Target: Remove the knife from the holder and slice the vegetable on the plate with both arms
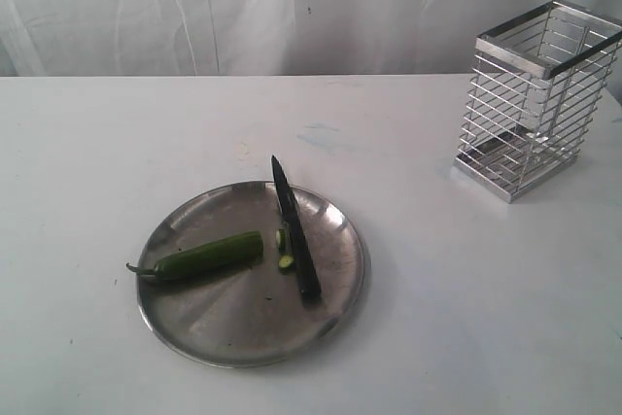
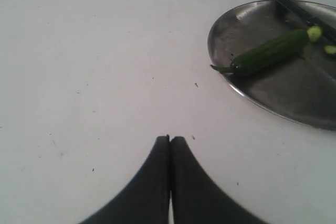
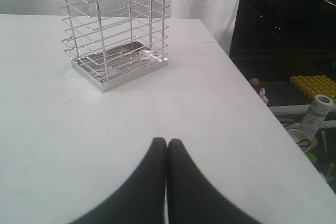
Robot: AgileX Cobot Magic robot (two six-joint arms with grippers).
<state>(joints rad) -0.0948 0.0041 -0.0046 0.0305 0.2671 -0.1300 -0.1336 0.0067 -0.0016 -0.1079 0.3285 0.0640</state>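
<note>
slicing looks done – the slim black-handled paring knife (image 1: 294, 235) lies on the round steel plate (image 1: 224, 323) beside the glossy green pepper (image 1: 206, 257) and 2 cut pieces (image 1: 286, 262), chrome wire holder (image 1: 535, 99) empty, left end effector (image 2: 169, 145) and right end effector (image 3: 167, 148) pressed together, holding nothing.

A white table (image 1: 486, 337) with faint scuffs and specks spans the exterior view; a round stainless-steel plate (image 1: 233, 323) sits flat on it, lower left of centre; a tall chrome wire holder (image 1: 533, 109) stands upright on it at the far right, well apart from the plate.
</note>
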